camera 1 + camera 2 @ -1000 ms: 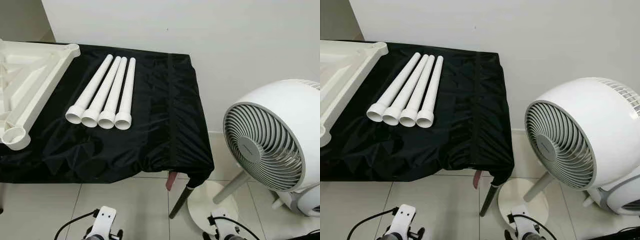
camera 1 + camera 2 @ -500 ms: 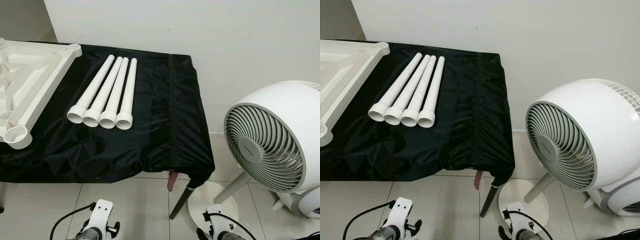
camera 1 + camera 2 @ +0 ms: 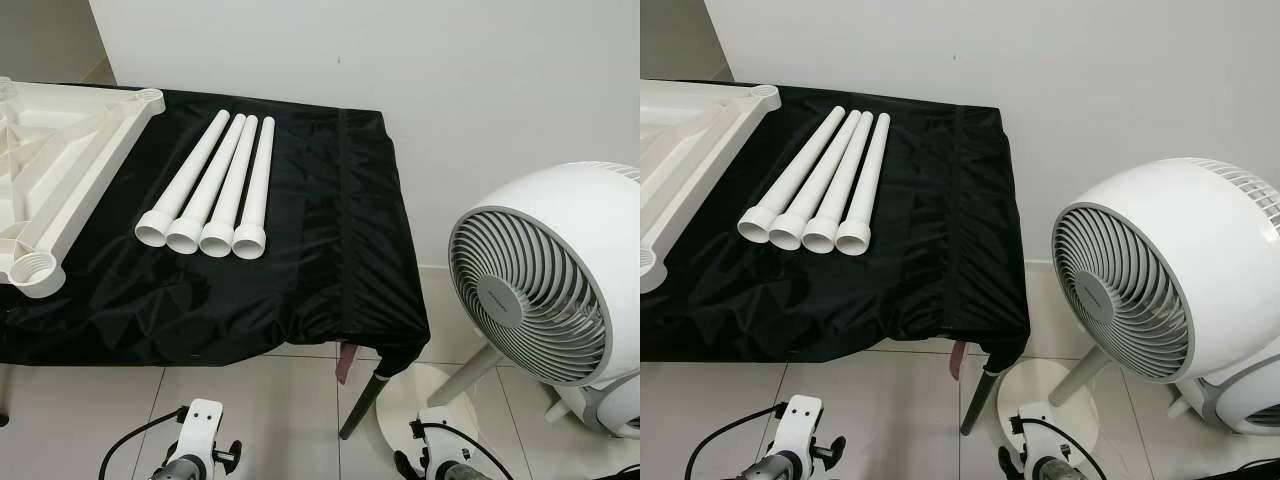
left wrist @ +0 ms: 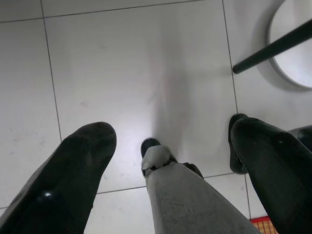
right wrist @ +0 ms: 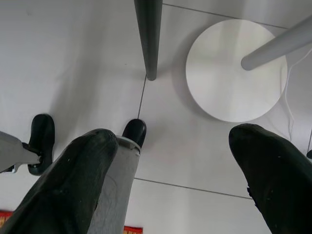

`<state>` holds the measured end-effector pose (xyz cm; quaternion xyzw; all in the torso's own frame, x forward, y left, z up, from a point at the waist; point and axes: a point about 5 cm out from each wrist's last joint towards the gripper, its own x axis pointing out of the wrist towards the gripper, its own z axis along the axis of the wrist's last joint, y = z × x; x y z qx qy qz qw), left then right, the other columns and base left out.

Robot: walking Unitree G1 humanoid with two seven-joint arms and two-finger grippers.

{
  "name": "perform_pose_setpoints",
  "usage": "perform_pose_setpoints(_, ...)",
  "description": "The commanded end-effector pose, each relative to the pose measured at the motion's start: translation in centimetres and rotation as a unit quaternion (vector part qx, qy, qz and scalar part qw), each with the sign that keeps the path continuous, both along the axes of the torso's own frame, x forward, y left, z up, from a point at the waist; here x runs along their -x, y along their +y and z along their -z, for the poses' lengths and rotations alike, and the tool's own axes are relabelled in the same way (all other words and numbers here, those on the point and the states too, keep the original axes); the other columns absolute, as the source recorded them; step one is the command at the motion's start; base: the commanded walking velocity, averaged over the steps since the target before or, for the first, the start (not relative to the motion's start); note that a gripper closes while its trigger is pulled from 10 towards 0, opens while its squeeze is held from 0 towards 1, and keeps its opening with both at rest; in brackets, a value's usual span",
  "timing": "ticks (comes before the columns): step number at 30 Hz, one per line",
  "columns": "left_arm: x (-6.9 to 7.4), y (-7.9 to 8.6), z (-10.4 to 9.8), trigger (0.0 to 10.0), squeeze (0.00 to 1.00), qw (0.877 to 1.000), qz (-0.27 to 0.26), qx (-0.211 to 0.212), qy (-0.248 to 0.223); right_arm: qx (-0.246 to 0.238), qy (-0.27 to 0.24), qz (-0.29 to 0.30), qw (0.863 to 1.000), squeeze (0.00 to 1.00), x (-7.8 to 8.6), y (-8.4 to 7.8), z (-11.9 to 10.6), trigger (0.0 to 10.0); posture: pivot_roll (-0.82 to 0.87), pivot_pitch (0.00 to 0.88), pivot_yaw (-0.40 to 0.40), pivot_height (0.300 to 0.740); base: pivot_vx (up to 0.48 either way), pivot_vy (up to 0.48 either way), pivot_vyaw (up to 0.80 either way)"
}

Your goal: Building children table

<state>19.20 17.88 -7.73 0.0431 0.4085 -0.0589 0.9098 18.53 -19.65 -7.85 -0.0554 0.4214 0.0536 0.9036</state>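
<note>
Several white tube legs (image 3: 210,190) lie side by side on a table under a black cloth (image 3: 330,260), flared ends toward me. An upturned white plastic tabletop (image 3: 60,170) with a round corner socket lies at the table's left. Both arms hang low in front of the table, over the floor. My left gripper (image 4: 168,131) is open above bare tiles, with nothing between its fingers. My right gripper (image 5: 173,136) is also open and holds nothing, and it hangs near the table's dark metal leg (image 5: 148,34).
A large white standing fan (image 3: 545,285) stands to the right of the table, its round base (image 3: 420,400) beside the table's leg (image 3: 365,400). A white wall backs the table. Pale floor tiles (image 3: 270,410) lie in front. My own feet (image 4: 151,146) stand below.
The head view has shifted slightly. My wrists at the bottom edge have moved a little. The legs and tabletop lie as before.
</note>
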Motion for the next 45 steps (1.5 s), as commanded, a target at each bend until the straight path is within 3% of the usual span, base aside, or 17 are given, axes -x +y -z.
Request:
perform_pose_setpoints(1, 0.0, 0.0, 0.0, 10.0, 0.00, 1.000, -0.015, -0.006, 0.001, -0.005, 0.003, 0.011, 1.000, 0.00, 0.1, 0.1, 0.1, 10.0, 0.13, 0.000, -0.032, 0.740, 0.000, 0.000, 0.00)
perform_pose_setpoints(7, -1.2, 0.0, -0.6, 10.0, 0.00, 1.000, -0.022, -0.007, -0.017, -0.014, -0.010, 0.010, 1.000, 0.00, -0.8, 0.5, -0.3, 10.0, 0.12, 0.000, -0.033, 0.740, 0.000, 0.000, 0.00)
perform_pose_setpoints(16, -1.7, 0.1, -0.9, 10.0, 0.00, 0.999, -0.018, -0.020, -0.030, -0.039, -0.020, 0.010, 0.999, 0.00, -1.3, 0.9, -0.6, 10.0, 0.12, 0.000, -0.044, 0.740, 0.000, 0.000, 0.00)
perform_pose_setpoints(20, -2.1, 0.0, -1.2, 10.0, 0.00, 0.999, -0.030, -0.001, -0.041, -0.042, -0.041, 0.010, 0.998, 0.00, -2.0, 1.1, -1.0, 10.0, 0.11, 0.000, -0.039, 0.740, 0.000, 0.000, 0.00)
perform_pose_setpoints(36, -1.6, -0.5, -0.9, 10.0, 0.00, 0.998, -0.045, 0.029, -0.039, -0.027, -0.055, 0.002, 0.998, 0.00, -1.9, 0.9, -1.1, 10.0, 0.11, 0.000, -0.034, 0.740, 0.000, 0.000, 0.00)
perform_pose_setpoints(45, -1.1, -0.2, -0.7, 10.0, 0.00, 0.997, -0.057, 0.033, -0.033, -0.026, -0.056, -0.005, 0.998, 0.00, -1.7, 0.7, -1.1, 10.0, 0.11, 0.000, -0.038, 0.740, 0.000, 0.330, 0.00)
